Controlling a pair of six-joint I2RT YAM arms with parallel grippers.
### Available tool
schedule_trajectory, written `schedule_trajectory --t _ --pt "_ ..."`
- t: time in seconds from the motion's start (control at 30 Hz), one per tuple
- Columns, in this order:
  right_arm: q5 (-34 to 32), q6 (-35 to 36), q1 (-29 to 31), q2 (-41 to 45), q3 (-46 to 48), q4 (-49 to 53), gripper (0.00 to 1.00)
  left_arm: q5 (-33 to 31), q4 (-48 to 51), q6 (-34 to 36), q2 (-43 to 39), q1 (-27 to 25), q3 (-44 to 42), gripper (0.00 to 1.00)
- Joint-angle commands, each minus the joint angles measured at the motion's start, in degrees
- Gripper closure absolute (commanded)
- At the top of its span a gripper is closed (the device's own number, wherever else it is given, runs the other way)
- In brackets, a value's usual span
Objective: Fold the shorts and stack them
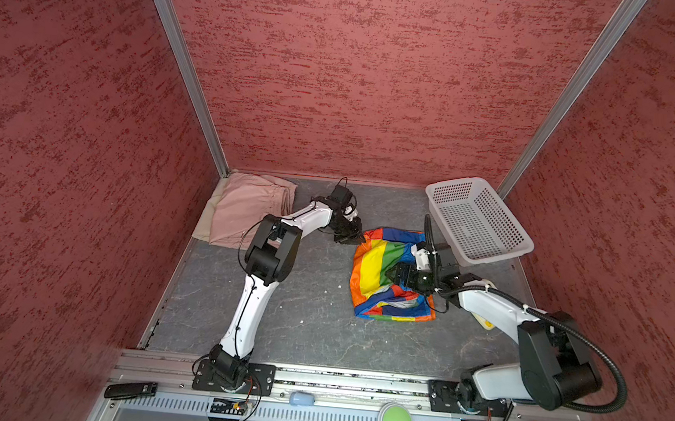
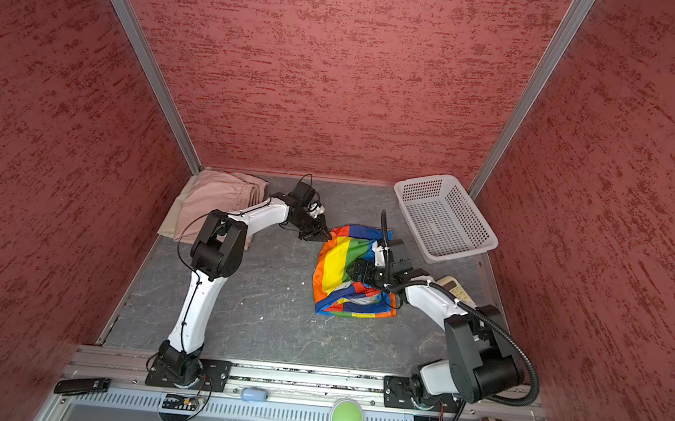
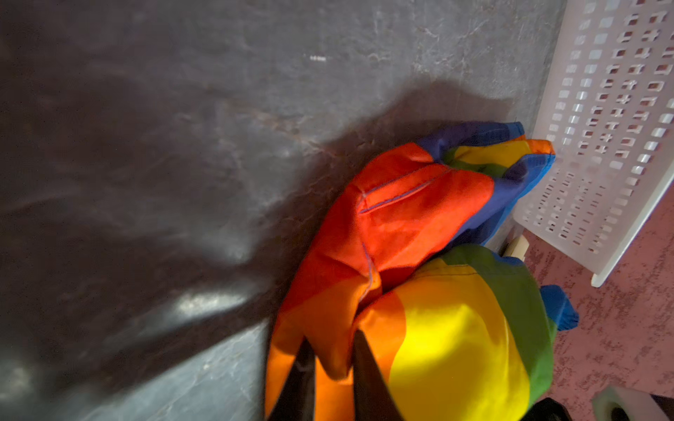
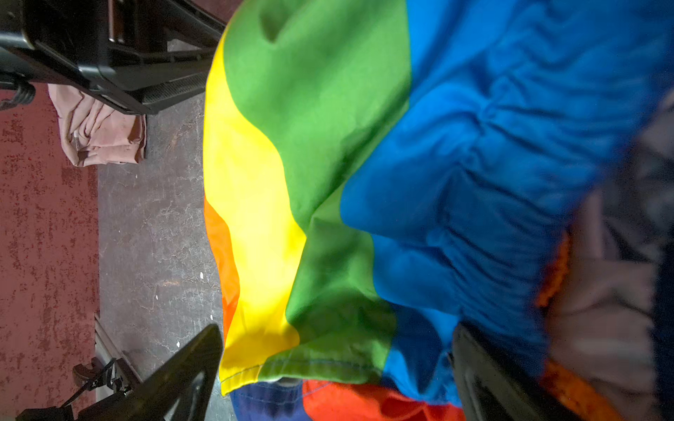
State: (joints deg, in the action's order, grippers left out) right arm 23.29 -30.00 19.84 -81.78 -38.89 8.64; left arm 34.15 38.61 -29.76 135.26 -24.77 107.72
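Grey tabletop (image 1: 297, 320): rainbow shorts (image 1: 370, 266) lie lengthwise near-to-far; left claw (image 1: 360, 238) pinches them, right claw (image 1: 390, 274) spread.

No readable text, label or number shows on the rainbow shorts (image 1: 370, 264), the basket (image 1: 472, 227) or elsewhere.

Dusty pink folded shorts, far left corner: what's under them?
A beige cloth layer peeks out along the left edge of the dusty pink folded shorts in both top views. How far it extends beneath is covered.
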Motion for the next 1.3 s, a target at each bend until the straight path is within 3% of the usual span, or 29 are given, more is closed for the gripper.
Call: schedule_trajectory --t 0.0,0.03,0.2,0.53,0.77,0.9,0.93,0.97,1.0,1.13,1.27 --pt "-2.41 0.47 0.20 -0.97 1.92 0.51 0.03 -2.29 1.03 0.67 2.39 0.75 3.85 0.96" --pt "-2.61 0.60 0.20 -1.18 2.21 0.64 0.03 -2.18 1.87 0.67 3.27 0.95 5.44 1.00" --pt "-5.99 0.03 0.20 -1.19 3.62 3.04 0.09 -4.18 6.03 1.28 8.02 1.98 12.13 1.00" --pt "-13.80 0.91 0.11 -0.49 6.16 9.20 0.37 -5.41 6.64 1.31 8.78 6.94 10.34 1.00" --pt "-15.71 0.78 -0.24 1.54 4.89 12.61 0.36 -3.50 4.43 0.29 6.38 9.19 8.83 1.00" --pt "-13.02 0.02 -0.24 8.20 -0.87 14.50 0.20 0.86 -4.72 -3.27 -1.47 9.13 3.48 1.00" --pt "-12.19 -0.22 -0.24 9.64 -2.83 14.80 0.14 1.50 -7.09 -4.42 -4.17 9.13 1.78 0.70" --pt "-11.07 -0.32 -0.24 10.33 -5.12 14.83 0.08 1.66 -9.03 -5.70 -6.92 9.13 -0.06 0.09" --pt "-9.89 -0.41 -0.24 10.32 -7.02 14.67 0.02 2.85 -11.32 -6.77 -9.21 9.34 -1.82 0.00" --pt "-2.80 -1.87 -0.26 5.94 -13.62 8.47 0.01 11.18 -28.14 -19.89 -18.25 10.40 -14.61 0.01" --pt "4.47 -7.50 -0.26 -3.95 -18.56 -3.65 0.01 12.01 -53.60 -37.04 -27.38 8.83 -34.20 0.01"
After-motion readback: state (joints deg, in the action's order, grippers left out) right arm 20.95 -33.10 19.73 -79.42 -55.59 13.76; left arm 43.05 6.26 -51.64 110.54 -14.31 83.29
